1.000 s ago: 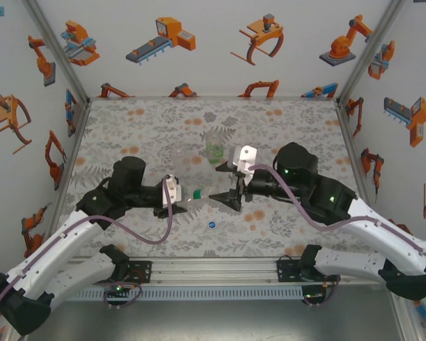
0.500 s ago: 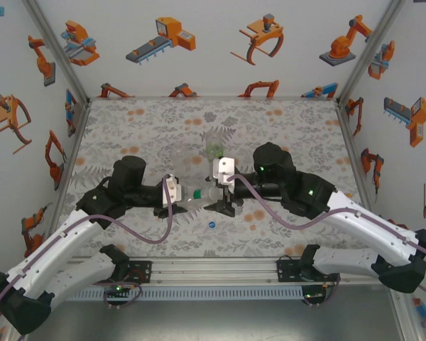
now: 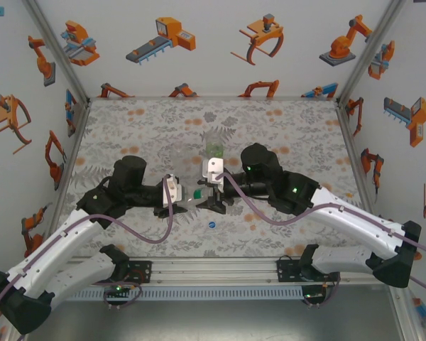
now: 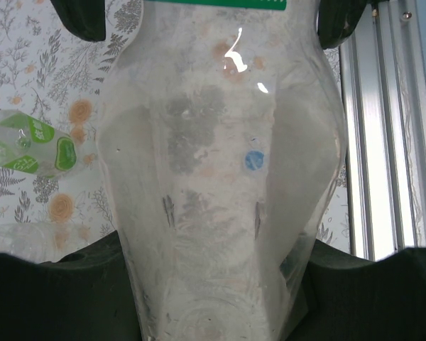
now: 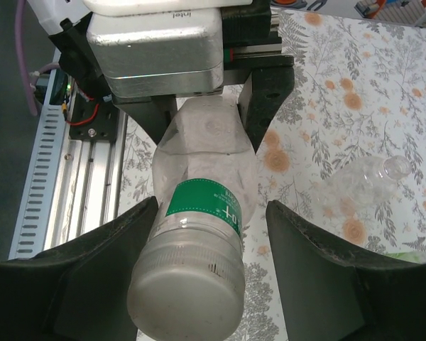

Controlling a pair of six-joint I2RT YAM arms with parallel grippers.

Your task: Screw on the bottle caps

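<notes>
My left gripper point(image 3: 176, 206) is shut on the base of a clear bottle point(image 3: 193, 197) with a green label, holding it level above the table with its neck pointing right. In the left wrist view the bottle point(image 4: 220, 177) runs between the fingers point(image 4: 344, 21). A white cap point(image 5: 188, 291) sits on its neck. My right gripper point(image 5: 211, 234) stands open around that capped end, the left finger close against it and the right finger clear of it. A blue cap point(image 3: 211, 224) lies on the table below the grippers.
A green-tinted bottle point(image 3: 214, 149) lies behind the grippers. A clear uncapped bottle point(image 5: 373, 181) lies on the patterned table point(image 3: 291, 128). The aluminium rail point(image 3: 213, 270) runs along the near edge.
The right arm has moved left to the held bottle, and its jaws now straddle the capped end, a little narrower than before. The left arm and bottle have stayed put.
</notes>
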